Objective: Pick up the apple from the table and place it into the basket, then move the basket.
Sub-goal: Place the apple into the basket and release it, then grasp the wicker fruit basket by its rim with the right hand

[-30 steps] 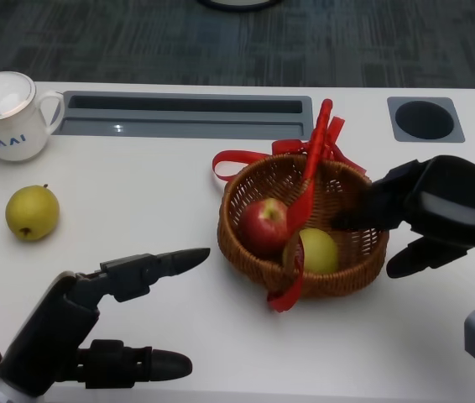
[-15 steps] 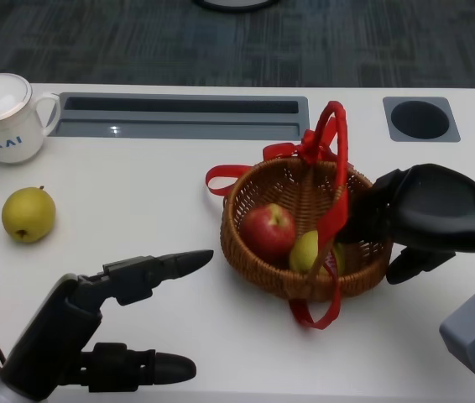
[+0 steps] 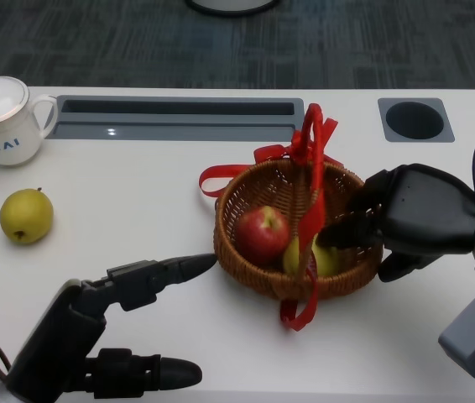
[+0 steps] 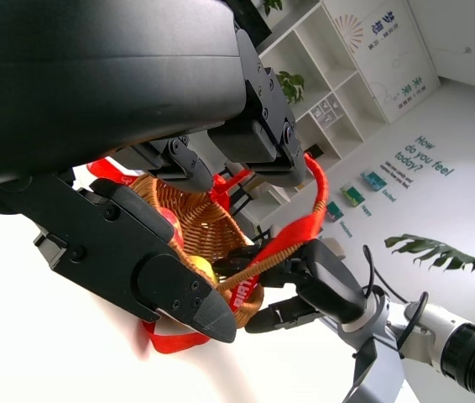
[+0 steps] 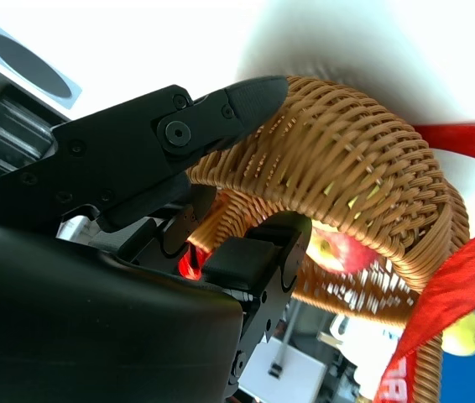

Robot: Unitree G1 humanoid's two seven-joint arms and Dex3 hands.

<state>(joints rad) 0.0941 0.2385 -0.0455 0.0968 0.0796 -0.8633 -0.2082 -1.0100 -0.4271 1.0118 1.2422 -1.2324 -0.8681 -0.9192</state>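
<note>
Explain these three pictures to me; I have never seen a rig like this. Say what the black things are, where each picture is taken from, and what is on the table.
The black things are a humanoid robot's two hands. The head view looks down from the robot's head; the other two come from cameras at its wrists.

On the white table stands a wicker basket with a red handle, holding a red apple and a yellow-green fruit. A pear and a lidded white cup sit apart to its left.

The right hand is closing on the basket's rim. The left hand holds nothing, fingers spread.

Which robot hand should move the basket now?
Right, probably. The right hand is already closing on the brown wicker basket at its rim, with the red apple inside. The left hand hangs apart from it, holding nothing.
</note>
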